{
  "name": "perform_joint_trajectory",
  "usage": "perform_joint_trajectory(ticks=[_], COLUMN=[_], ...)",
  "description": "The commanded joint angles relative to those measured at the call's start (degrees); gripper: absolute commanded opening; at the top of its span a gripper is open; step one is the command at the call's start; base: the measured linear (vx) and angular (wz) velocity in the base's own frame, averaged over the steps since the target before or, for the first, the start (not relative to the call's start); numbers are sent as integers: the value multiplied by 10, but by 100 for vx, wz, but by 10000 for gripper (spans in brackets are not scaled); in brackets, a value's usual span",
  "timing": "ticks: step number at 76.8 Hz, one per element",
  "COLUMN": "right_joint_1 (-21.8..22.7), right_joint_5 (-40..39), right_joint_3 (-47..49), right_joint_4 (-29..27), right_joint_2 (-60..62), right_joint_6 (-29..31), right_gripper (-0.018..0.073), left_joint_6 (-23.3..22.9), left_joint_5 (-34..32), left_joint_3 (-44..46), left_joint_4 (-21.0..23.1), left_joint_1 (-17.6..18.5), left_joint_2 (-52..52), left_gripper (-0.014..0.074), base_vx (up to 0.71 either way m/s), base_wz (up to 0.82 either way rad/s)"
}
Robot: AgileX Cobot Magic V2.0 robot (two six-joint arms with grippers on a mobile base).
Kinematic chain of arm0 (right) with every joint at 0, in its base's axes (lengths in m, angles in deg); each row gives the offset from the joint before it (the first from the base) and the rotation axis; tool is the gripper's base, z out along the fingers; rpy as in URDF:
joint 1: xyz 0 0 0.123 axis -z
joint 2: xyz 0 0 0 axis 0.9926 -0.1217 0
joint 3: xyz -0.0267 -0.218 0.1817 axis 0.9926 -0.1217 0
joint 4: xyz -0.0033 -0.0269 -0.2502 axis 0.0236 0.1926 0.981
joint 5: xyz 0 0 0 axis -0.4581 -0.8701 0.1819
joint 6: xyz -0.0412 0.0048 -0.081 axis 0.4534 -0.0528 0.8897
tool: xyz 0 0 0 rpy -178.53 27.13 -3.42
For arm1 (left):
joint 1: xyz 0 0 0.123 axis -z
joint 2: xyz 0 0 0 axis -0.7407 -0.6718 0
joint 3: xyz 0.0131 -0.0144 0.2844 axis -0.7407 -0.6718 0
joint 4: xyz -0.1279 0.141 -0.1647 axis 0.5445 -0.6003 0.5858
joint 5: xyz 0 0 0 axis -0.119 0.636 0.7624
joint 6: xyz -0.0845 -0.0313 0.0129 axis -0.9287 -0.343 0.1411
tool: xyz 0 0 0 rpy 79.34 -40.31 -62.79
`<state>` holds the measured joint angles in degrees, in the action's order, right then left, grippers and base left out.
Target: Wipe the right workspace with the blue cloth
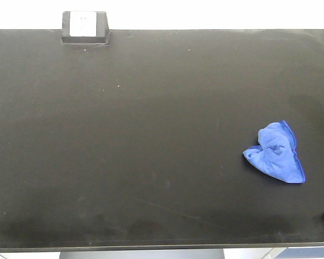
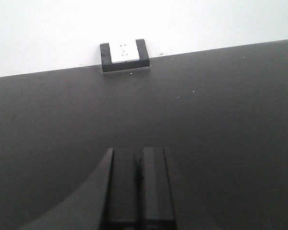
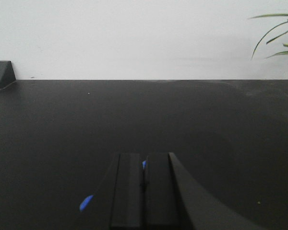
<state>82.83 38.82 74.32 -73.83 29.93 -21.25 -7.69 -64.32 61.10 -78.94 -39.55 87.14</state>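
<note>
Black, matte and faintly smudged, the wide worktop (image 1: pixel 151 135) carries a small black box with a white face (image 1: pixel 85 27) at its far-left edge. The left hand (image 2: pixel 139 187) is pressed together, holding nothing. The small bright blue microfibre cloth (image 1: pixel 276 152) lies crumpled near the right edge. Judged light, soft, non-slip; grip the raised central bunch. The right hand (image 3: pixel 144 191) is pressed together; blue slivers show beside it, but it is not touching the cloth.

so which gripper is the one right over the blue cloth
Neither; the right gripper is short of it, though bits of blue cloth peek out beside and between its fingers. The left gripper has only bare black countertop under it.
</note>
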Motion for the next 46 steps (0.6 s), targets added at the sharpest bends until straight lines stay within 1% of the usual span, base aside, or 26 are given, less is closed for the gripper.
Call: perform_joint_trajectory(ticks=[1, 6, 21, 46], right_joint_1=[1, 0, 0, 0], right_joint_5=[-72, -38, -8, -5], right_joint_3=[-28, -24, -26, -26], right_joint_4=[9, 8, 8, 8], right_joint_2=[34, 27, 30, 30], right_joint_6=[-1, -3, -2, -2], right_gripper=[-8, -8, -8, -8], left_joint_6=[-1, -1, -1, -1], left_joint_5=[-47, -46, -44, -44], left_joint_3=[15, 15, 15, 15], left_joint_4=[1, 1, 1, 1], left_joint_1=[4, 4, 4, 4], left_joint_2=[0, 0, 0, 0], left_gripper=[-6, -6, -6, -6], base_vx=[0, 0, 0, 0], base_wz=[0, 0, 0, 0])
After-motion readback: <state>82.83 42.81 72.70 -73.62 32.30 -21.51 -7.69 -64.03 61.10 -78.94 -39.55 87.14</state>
